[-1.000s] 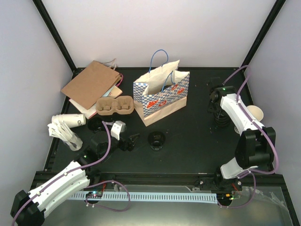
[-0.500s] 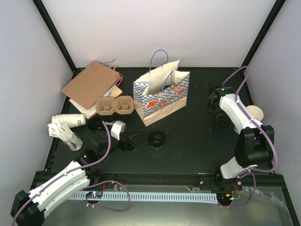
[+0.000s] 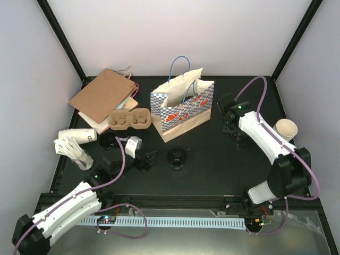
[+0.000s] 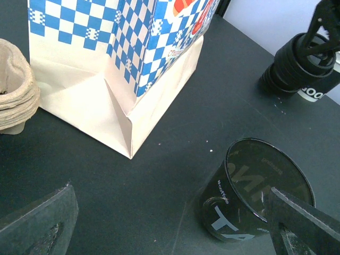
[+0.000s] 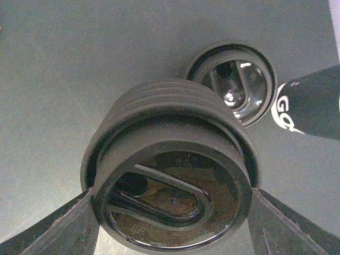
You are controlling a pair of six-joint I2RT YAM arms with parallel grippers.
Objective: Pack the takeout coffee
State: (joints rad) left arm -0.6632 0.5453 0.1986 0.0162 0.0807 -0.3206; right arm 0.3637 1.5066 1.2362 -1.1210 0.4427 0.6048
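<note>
A clear open plastic cup [image 3: 176, 158] with white lettering stands mid-table; in the left wrist view it [image 4: 260, 191] is close to my right fingertip. My left gripper [image 3: 150, 158] is open and empty just left of it. My right gripper [image 3: 236, 127] is closed round the top black lid [image 5: 170, 207] of a stack of black lids [image 4: 297, 66], its fingers touching the rim on both sides. The blue-and-white checked bag [image 3: 183, 106] stands open behind the cup. A stack of cream cups [image 3: 287, 127] without lids stands at the far right. No lidded cream cup shows.
A pulp cup carrier [image 3: 129, 118] sits left of the bag. Brown bags [image 3: 103, 95] lie at the back left, and white cups [image 3: 74, 141] lie at the left edge. A loose lid [image 5: 234, 82] and a standing black cup [image 5: 311, 106] are beside the stack.
My right arm has swung left, carrying its gripper toward the bag side. My left gripper has barely moved and stays open.
</note>
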